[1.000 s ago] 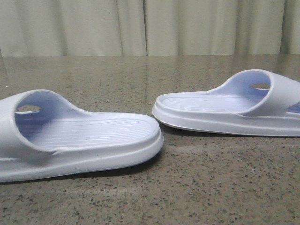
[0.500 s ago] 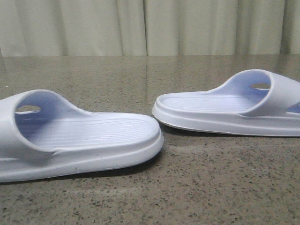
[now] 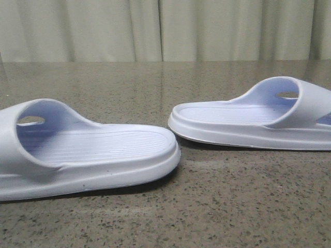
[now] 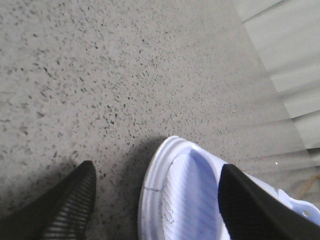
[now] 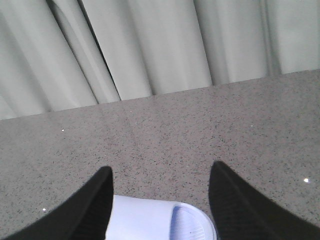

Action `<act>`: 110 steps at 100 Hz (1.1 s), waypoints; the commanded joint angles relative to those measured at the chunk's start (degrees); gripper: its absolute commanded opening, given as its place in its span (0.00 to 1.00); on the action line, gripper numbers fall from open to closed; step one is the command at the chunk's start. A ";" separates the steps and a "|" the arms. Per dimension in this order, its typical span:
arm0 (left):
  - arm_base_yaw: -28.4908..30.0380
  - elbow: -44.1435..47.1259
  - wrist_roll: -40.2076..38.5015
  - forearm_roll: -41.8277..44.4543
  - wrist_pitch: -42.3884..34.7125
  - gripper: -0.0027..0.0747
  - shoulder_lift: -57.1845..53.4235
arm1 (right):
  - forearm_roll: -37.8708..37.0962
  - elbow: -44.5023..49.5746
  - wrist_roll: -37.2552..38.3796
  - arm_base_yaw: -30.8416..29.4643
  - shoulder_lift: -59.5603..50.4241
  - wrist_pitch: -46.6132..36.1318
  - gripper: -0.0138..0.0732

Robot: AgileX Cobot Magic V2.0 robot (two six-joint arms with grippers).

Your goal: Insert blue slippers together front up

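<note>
Across the full width of the front view runs the speckled grey-brown table point(image 3: 222, 206), with pale pleated curtains point(image 3: 165, 28) hanging behind its far edge. On this table lie the two blue slippers, both sole down and well apart from each other. The left slipper point(image 3: 88, 150) sits nearer the camera, its wide strap toward the left edge of the view and its ribbed footbed running rightward. The right slipper point(image 3: 248, 121) sits farther back, its strap toward the right edge, with a side hole visible in the strap.

My left gripper point(image 4: 155, 200) is spread wide and holds nothing. One dark finger point(image 4: 70, 205) hangs over bare table beside the left slipper point(image 4: 185, 200); the other is above its footbed. Contact cannot be confirmed.

My right gripper point(image 5: 160, 200) is likewise wide open and empty. Between its fingers point(image 5: 90, 205) appears the right slipper point(image 5: 150, 220), lying on the table below.
</note>
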 commanded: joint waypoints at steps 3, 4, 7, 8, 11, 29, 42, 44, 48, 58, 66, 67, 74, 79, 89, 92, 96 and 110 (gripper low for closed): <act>0.17 0.18 -2.18 -3.12 5.74 0.62 1.32 | 0.13 -2.02 -0.01 -0.34 0.99 -4.84 0.57; 0.17 0.18 -2.18 -3.24 5.95 0.62 1.32 | 0.13 -2.02 -0.01 -0.34 0.99 -4.84 0.57; 0.17 0.18 -2.18 -3.47 6.00 0.62 1.32 | 0.13 -2.02 -0.01 -0.34 0.99 -4.84 0.57; 0.17 0.18 -2.18 -3.39 6.00 0.62 1.32 | 0.13 -2.02 -0.01 -0.34 0.99 -4.84 0.57; 0.17 0.18 -2.18 -3.49 6.00 0.62 1.32 | 0.13 -2.02 -0.01 -0.34 0.99 -4.84 0.57; 0.17 0.18 -2.18 -4.26 6.04 0.62 1.32 | 0.13 -2.02 -0.01 -0.34 0.99 -4.73 0.57; 0.17 0.18 -2.18 -5.02 6.04 0.62 1.97 | 0.13 -2.02 -0.01 -0.34 0.99 -4.48 0.57; 0.17 0.18 -2.18 -5.17 6.04 0.62 2.15 | 0.13 -2.02 -0.01 -0.34 0.99 -4.48 0.57; 0.17 0.18 -2.18 -5.30 6.04 0.62 2.72 | 0.13 -2.02 -0.01 -0.34 0.99 -4.48 0.57; 0.17 0.18 -2.18 -5.30 6.04 0.62 4.18 | 0.13 -2.02 -0.01 -0.34 0.99 -4.38 0.57; 0.17 0.18 -2.18 -5.54 5.93 0.62 4.86 | 0.13 -2.02 -0.01 -0.34 0.99 -4.38 0.57; 0.17 0.18 -2.18 -5.54 5.93 0.62 4.86 | 0.13 -2.02 -0.01 -0.34 0.99 -4.38 0.57; 0.17 0.18 -2.08 -5.70 5.82 0.62 4.96 | 0.13 -2.02 -0.01 -0.34 0.99 -4.25 0.57; 0.17 0.18 -2.08 -5.70 5.74 0.62 4.96 | 0.13 -2.02 -0.01 -0.34 0.99 -4.12 0.57; 0.17 0.05 -2.08 -6.10 5.74 0.62 4.96 | 0.13 -2.02 -0.01 -0.34 0.99 -4.00 0.57; 0.17 0.05 -2.08 -6.21 5.74 0.62 4.96 | 0.13 -2.02 -0.01 -0.34 0.99 -4.00 0.57; 0.17 0.05 -2.08 -6.19 5.97 0.62 4.96 | 0.13 -2.02 -0.01 -0.34 0.99 -4.00 0.57; 0.17 0.05 -1.98 -7.19 6.55 0.61 5.11 | 0.13 -2.02 -0.01 -0.34 0.99 -4.00 0.57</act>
